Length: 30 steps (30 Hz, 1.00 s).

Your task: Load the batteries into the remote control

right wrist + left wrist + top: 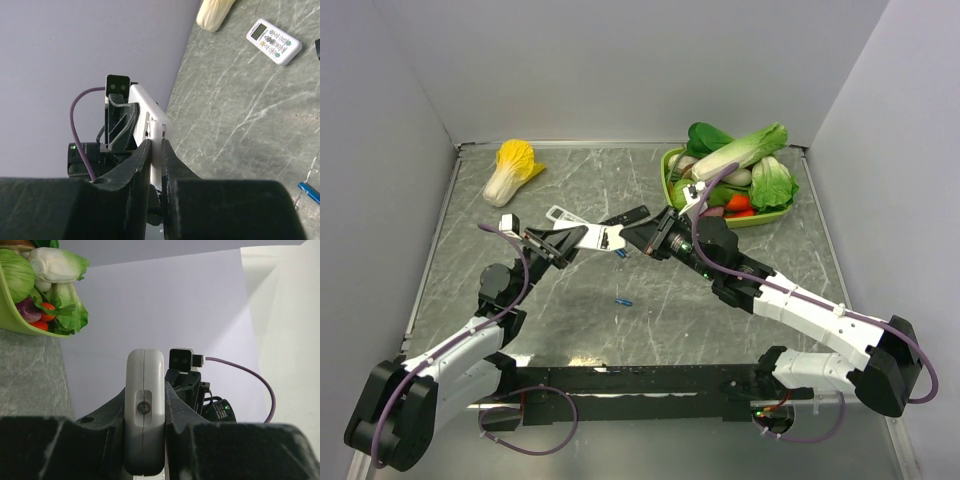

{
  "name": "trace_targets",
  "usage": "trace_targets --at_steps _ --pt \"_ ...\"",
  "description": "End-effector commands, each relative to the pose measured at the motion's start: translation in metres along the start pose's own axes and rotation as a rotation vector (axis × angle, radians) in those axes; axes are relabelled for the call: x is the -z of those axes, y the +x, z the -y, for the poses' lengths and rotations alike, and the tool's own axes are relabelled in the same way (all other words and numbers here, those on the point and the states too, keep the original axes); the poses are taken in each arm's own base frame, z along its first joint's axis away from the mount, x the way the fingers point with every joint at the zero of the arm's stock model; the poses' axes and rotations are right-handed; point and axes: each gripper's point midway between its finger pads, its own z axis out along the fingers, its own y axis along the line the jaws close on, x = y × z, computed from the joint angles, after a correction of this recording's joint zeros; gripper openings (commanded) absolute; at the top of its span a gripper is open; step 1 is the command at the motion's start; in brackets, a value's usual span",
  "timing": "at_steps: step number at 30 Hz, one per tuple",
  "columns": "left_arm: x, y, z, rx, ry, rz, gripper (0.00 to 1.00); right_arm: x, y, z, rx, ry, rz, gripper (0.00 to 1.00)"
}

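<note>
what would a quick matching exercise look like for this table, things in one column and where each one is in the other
1 remote control
2 loose battery
3 yellow cabbage
4 green basket

a far right corner
b in the left gripper
c far left corner
d mid-table, lying flat

Pairs: 1-b, 2-d, 3-c, 4-a

The left arm (pixel 460 345) and right arm (pixel 810 305) stretch inward from either side of the light-grey rectangular plastic remote control (pixel 592 236). The left gripper (pixel 144 412) clamps one end of it between 2 black fingers. The right gripper (pixel 155 160) pinches the opposite end, and the 2 wrists face each other.
</note>
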Motion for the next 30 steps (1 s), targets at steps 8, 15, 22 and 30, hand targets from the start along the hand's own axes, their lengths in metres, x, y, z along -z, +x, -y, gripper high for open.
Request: trace_targets --at_steps 8,15,22,30 --pt "-0.002 0.013 0.047 0.001 0.161 -0.052 0.14 -0.009 -0.005 0.019 -0.052 0.102 0.022 0.00" --pt "-0.003 0.013 0.049 -0.002 0.174 -0.039 0.15 -0.007 -0.003 0.024 -0.083 0.170 0.030 0.00" --pt "-0.001 0.010 0.055 0.033 0.207 -0.018 0.15 -0.003 -0.001 0.027 -0.052 0.173 0.074 0.00" --pt "0.000 0.009 0.062 0.031 0.236 -0.006 0.15 0.001 0.008 0.035 -0.079 0.227 0.048 0.00"
